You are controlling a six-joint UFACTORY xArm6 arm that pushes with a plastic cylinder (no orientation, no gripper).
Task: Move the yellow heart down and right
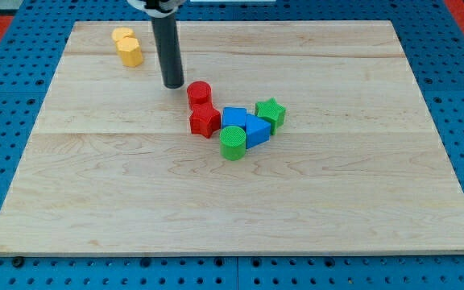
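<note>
Two yellow blocks sit together near the view's top left. The upper one [121,35] looks like the yellow heart, though its shape is hard to make out. The lower one is a yellow hexagon [130,52], touching it. My tip [173,84] rests on the board to the right of and below both yellow blocks, apart from them. It stands just left of a red cylinder [199,93], with a small gap between them.
Around the board's middle there is a cluster: a red star [205,121], a blue cube [234,117], a blue triangle [257,130], a green star [271,113] and a green cylinder [233,144]. The wooden board [95,201] lies on a blue pegboard.
</note>
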